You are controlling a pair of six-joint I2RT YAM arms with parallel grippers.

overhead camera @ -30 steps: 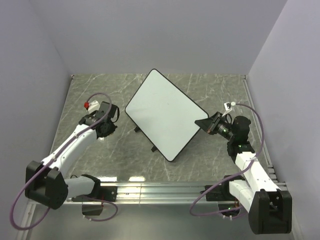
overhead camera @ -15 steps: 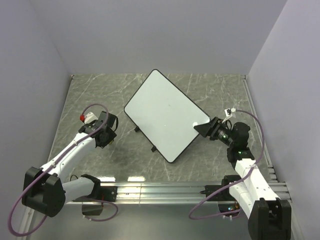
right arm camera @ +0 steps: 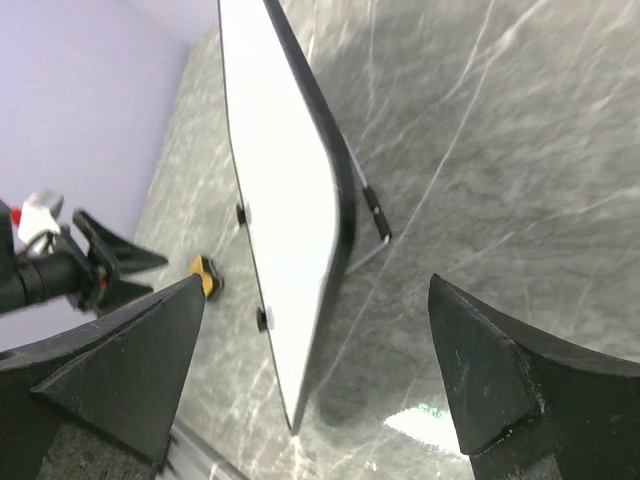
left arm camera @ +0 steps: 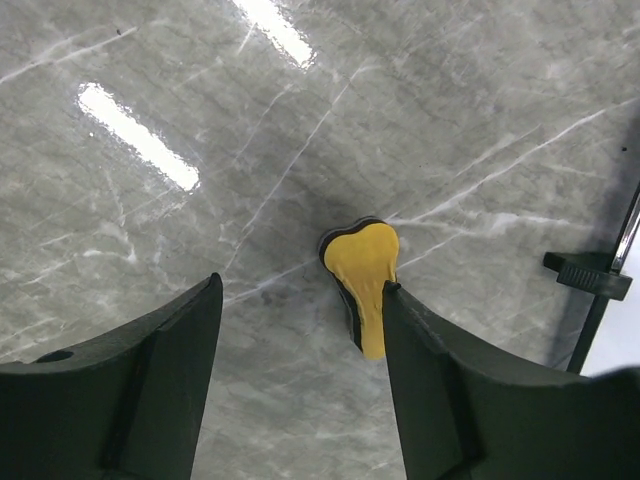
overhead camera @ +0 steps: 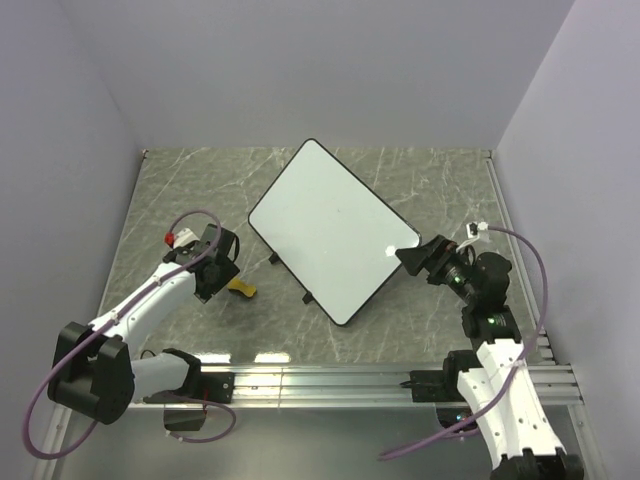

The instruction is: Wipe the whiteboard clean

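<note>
The whiteboard (overhead camera: 330, 228) sits near the middle of the surface (overhead camera: 420, 320), turned diagonally, with one corner toward the far edge and one toward the near edge. It is propped on its small black feet. No writing can be made out on its face from above, though faint marks would be too small to see.

The left end effector (left arm camera: 300, 300) hangs over the left part of the surface with its jaws parted and holding nothing. The yellow sponge (left arm camera: 365, 270) lies loose below it, just beside one finger. If that arm swings away low, the finger could catch the sponge and drag or flick it across the surface.

The right end effector (overhead camera: 412, 256) is spread wide and empty, just off the board's right-hand corner. The greater risk lies here. A forward drift or a sideways sweep would strike the raised edge, and the propped board would probably slide or rock off its feet.
</note>
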